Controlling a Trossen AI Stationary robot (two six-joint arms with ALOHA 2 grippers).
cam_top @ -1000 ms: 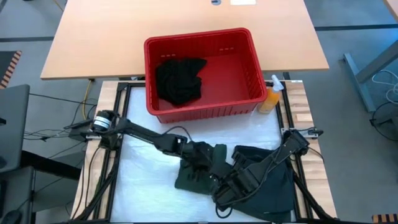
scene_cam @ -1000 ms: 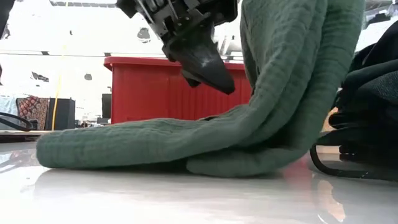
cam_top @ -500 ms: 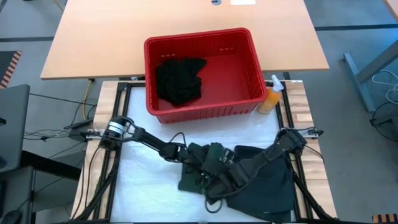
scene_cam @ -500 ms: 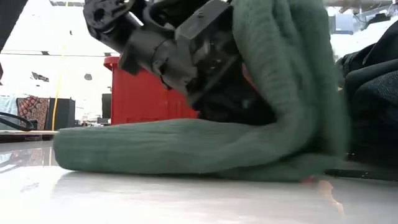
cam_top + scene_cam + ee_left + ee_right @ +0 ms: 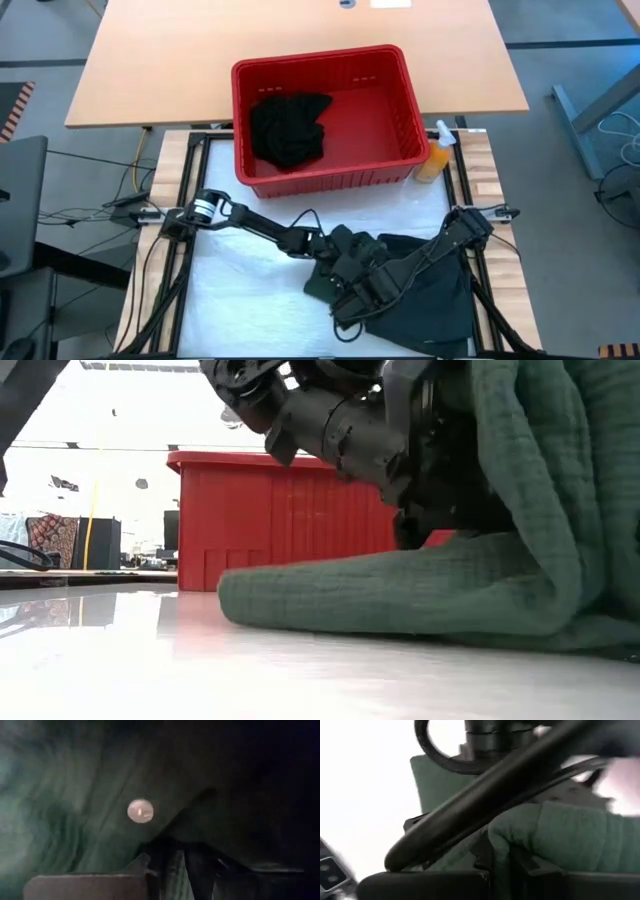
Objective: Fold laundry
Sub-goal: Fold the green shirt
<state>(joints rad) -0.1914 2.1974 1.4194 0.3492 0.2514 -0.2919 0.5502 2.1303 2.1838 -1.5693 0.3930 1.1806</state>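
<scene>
Both arms work low over a glossy white table cover [image 5: 235,300] framed by wooden side boards, and beyond the grippers a bare tan desk [image 5: 160,60] fills the far side of the room above a grey floor. Between that desk and the grippers stands a red basket [image 5: 405,100] with a crumpled black garment [image 5: 288,128] in its left half; an orange spray bottle [image 5: 436,155] stands just beside the basket's right corner. In the low view the basket [image 5: 240,520] shows as a red wall behind the cloth, against a bright, washed-out room. The left gripper [image 5: 335,250] reaches in from the left and the right gripper [image 5: 350,300] from the right; they meet over the green shirt [image 5: 345,275], which lies bunched on the white cover right under them, part of it lifted into a hanging fold in the low view [image 5: 520,490]. A darker garment [image 5: 430,300] spreads to the right of the grippers, beneath the right arm. Each gripper's fingers are pressed together on green fabric: the right wrist view shows a ridge of shirt [image 5: 560,835] pinched at the fingers, and the left wrist view is filled with dim cloth and one pale button [image 5: 140,811]. The fingertips themselves are buried in the folds, so the exact spots gripped are hard to make out.
</scene>
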